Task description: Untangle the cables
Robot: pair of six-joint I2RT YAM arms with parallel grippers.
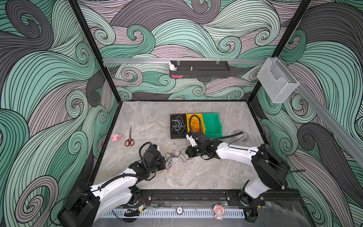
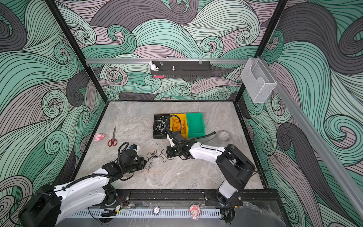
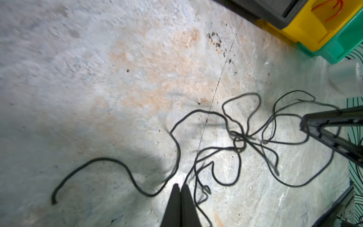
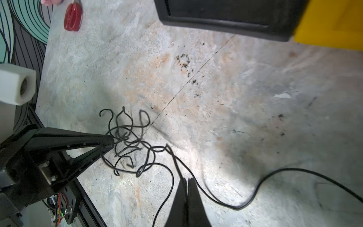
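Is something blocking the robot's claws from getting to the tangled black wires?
Nothing visible does. The left gripper and right gripper are shut right at the black cables, on opposite sides. The scissors lie well away.

Both top views give you bright, even light with soft shadows and wide-angle stretch toward the edges. Your wrist views are dimmer, with a glaring pool on the worktop (image 3: 216,155) ahead of the left hand (image 3: 180,186) and right hand (image 4: 186,179). Motion blur smears the black cables (image 3: 241,137).
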